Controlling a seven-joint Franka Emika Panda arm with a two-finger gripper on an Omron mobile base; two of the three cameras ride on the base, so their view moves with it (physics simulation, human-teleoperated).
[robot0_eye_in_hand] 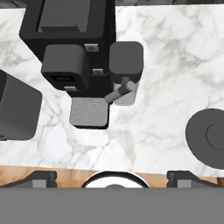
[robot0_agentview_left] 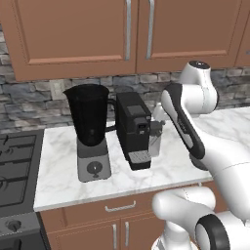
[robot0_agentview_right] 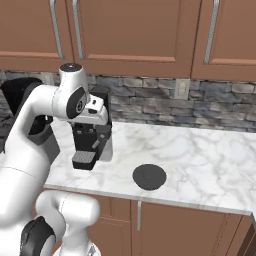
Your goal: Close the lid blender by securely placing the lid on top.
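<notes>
The blender [robot0_agentview_left: 91, 131], a dark translucent jar with an open mouth on a grey base with a round knob, stands at the counter's left end; its base [robot0_eye_in_hand: 17, 109] shows at the left of the hand view. The lid [robot0_agentview_right: 149, 176], a flat dark grey disc, lies on the marble near the counter's front edge, well right of the blender; it sits at the right edge of the hand view as lid [robot0_eye_in_hand: 210, 138]. My gripper [robot0_eye_in_hand: 114, 178] hangs open above the counter, looking straight down near the coffee machine, with nothing between its fingers.
A black boxy coffee machine [robot0_agentview_left: 133, 128] with a grey side container [robot0_eye_in_hand: 126, 65] stands between blender and lid. A gas stove [robot0_agentview_left: 14, 166] borders the counter [robot0_agentview_left: 58, 178] on the left. Wooden wall cabinets [robot0_agentview_left: 73, 29] hang overhead above a stone backsplash.
</notes>
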